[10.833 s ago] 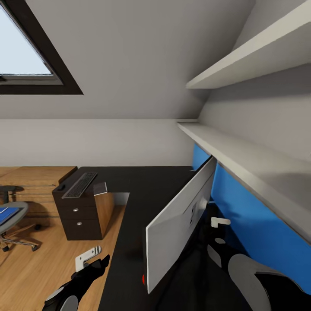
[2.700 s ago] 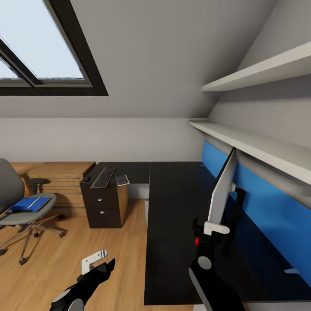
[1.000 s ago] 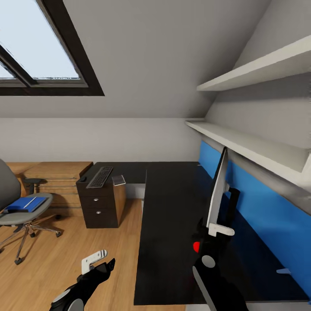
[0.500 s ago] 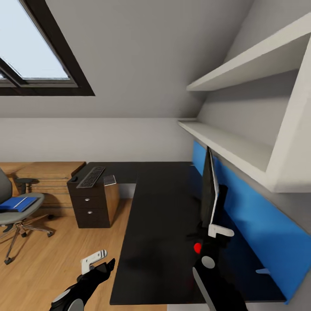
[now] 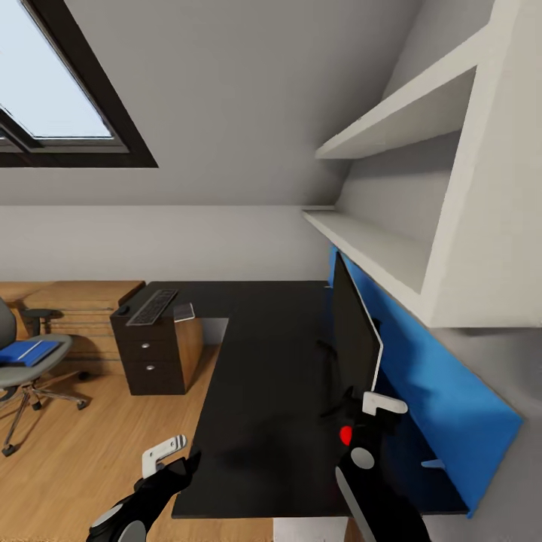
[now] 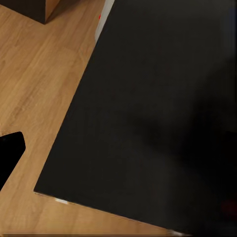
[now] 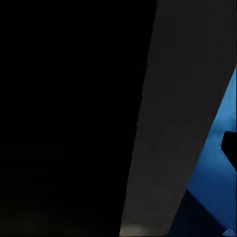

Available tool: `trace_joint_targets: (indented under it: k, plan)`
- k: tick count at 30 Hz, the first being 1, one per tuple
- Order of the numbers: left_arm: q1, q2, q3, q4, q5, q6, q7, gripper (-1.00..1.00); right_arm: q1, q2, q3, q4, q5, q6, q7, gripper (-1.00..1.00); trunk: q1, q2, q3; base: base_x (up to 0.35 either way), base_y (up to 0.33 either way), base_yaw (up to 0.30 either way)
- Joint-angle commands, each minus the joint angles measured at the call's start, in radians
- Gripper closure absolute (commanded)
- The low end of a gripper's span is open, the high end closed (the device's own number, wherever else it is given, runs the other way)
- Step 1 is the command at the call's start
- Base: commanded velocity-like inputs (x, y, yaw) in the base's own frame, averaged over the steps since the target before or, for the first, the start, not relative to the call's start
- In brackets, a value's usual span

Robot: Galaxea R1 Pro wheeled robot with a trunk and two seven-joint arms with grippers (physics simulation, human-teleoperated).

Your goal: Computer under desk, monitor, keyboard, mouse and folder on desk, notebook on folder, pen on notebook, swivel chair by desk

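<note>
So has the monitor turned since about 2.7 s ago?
Yes. The monitor has swung around: its black screen now faces out over the desk, its back toward the blue wall panel.

There was one large L-shaped desk with a glossy black top (image 5: pixel 260 354), and on it stood one wide black flat monitor (image 5: pixel 354 339) and one slim grey keyboard with black keys (image 5: pixel 151 306). One small dark mouse (image 5: pixel 122 309) lay beside the keyboard. The black drawer unit (image 5: pixel 147 361) had two round silver knobs. There was one grey swivel chair (image 5: pixel 26 361), with one flat bright blue folder (image 5: pixel 24 351) on its seat. Two pale grey wall shelves (image 5: pixel 361 248) were above one blue wall panel (image 5: pixel 429 384). One skylight with a dark frame (image 5: pixel 53 105) was in the sloped wall. Two robot grippers were counted: one left gripper (image 5: pixel 165 452) and one right gripper (image 5: pixel 380 406).
</note>
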Motion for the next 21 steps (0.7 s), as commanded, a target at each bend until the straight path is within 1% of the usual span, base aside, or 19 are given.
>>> trace_joint_targets:
  k: [1, 13, 18, 21]
  plan:
    - [0.000, 0.001, -0.002, -0.002, 0.011, 0.001, 0.010, -1.00, -0.001, 0.000, 0.002, 0.003, -0.001, -0.001, -0.005, -1.00, 0.000, -0.001, -0.001, -0.085, -0.093, 0.000]
    - [0.000, 0.001, -0.002, -0.002, 0.014, 0.001, 0.010, -1.00, -0.002, 0.002, 0.003, 0.050, -0.001, -0.004, -0.001, -1.00, 0.000, -0.001, -0.001, -0.011, -0.014, 0.000]
    - [0.000, 0.001, -0.002, -0.002, 0.012, 0.001, 0.010, -1.00, -0.002, 0.002, 0.003, 0.057, -0.001, -0.005, 0.000, -1.00, 0.000, -0.001, -0.001, -0.014, -0.125, 0.000]
    - [0.000, 0.001, -0.002, -0.002, 0.013, 0.001, 0.009, -1.00, -0.002, 0.002, 0.003, 0.058, -0.001, -0.005, 0.000, -1.00, 0.000, -0.001, -0.001, -0.004, -0.051, 0.000]
